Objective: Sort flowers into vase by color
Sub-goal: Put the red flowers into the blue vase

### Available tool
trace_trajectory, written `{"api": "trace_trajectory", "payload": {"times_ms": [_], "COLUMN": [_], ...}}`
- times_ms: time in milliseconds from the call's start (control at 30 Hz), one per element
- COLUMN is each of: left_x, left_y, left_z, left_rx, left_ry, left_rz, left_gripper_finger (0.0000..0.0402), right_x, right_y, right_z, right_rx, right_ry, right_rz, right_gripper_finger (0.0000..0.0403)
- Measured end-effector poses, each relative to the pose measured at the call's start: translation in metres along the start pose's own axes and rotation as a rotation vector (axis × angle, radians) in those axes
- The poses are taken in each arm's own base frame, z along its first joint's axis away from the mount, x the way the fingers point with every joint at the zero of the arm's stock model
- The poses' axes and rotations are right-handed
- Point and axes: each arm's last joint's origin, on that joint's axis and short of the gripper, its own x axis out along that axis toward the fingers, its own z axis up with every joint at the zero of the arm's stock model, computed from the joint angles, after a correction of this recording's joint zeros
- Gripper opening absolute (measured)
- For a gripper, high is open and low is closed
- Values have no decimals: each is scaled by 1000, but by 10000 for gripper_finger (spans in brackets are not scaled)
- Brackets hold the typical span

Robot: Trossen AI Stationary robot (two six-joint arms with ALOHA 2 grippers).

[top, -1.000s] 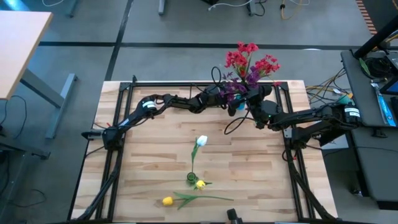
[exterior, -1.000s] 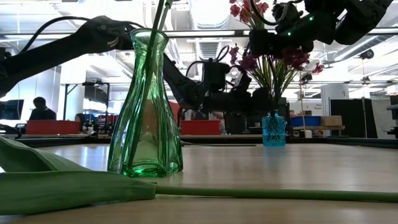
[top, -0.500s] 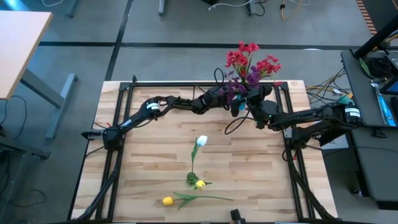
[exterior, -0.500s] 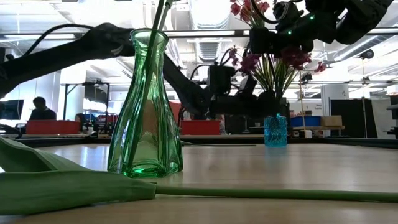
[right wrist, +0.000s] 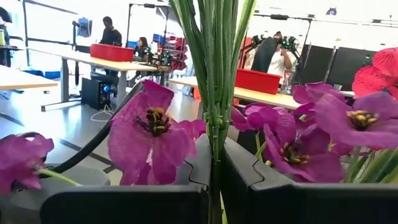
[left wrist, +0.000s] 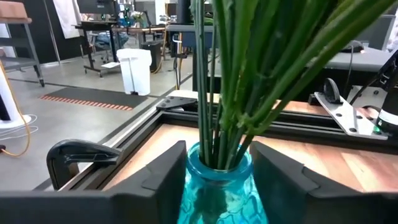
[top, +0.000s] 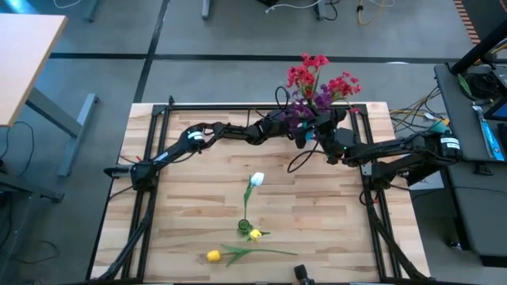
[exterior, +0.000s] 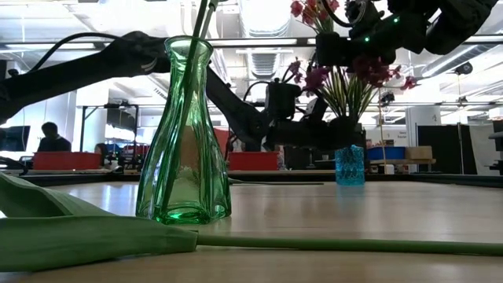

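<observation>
A blue glass vase [exterior: 350,163] stands at the table's far right and holds red flowers [top: 317,75] and purple flowers [right wrist: 149,140] on green stems. My left gripper [left wrist: 217,168] reaches in level from the left, and its fingers close on the vase's neck. Above the vase, my right gripper [right wrist: 214,180] is shut on the stems. A green vase [exterior: 182,134] stands near the front with a white bud [top: 256,180] and a yellow bud [top: 255,234] in it. Another yellow bud [top: 214,256] lies on the table. My left gripper has the blue vase's neck [left wrist: 217,171], just under the rim, between its two fingers, one on each side. The fingers come in level from the table's left. The vase stands upright on the table. My right gripper pinches a bundle of several green stems [right wrist: 214,124] between its two fingers. It comes in about level from the table's right, with the fingers across the stems. The stems stand upright and run down into the blue vase.
The black frame rail [top: 261,107] runs along the far edge just behind the blue vase. The lying flower's long stem and leaf [exterior: 94,240] stretch across the front of the table. Bare wood lies between the two vases.
My left gripper has moved toward the blue vase, and its fingers now stand around the vase's neck. My right gripper and the flowers have kept still.
</observation>
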Motion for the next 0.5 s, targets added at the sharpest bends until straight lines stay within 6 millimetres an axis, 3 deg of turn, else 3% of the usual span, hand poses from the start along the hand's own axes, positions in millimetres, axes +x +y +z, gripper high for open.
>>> {"api": "trace_trajectory", "payload": {"times_ms": [200, 500], "left_x": [0, 0], "left_y": [0, 0], "left_z": [0, 0], "left_rx": [1, 4], "left_ry": [-2, 3], "left_rz": [3, 4], "left_gripper_finger": [108, 129], "right_x": [0, 7], "right_y": [-1, -10], "right_z": [0, 0], "right_rx": [16, 77], "right_ry": [0, 15], "right_rz": [-3, -102], "right_gripper_finger": [12, 12]}}
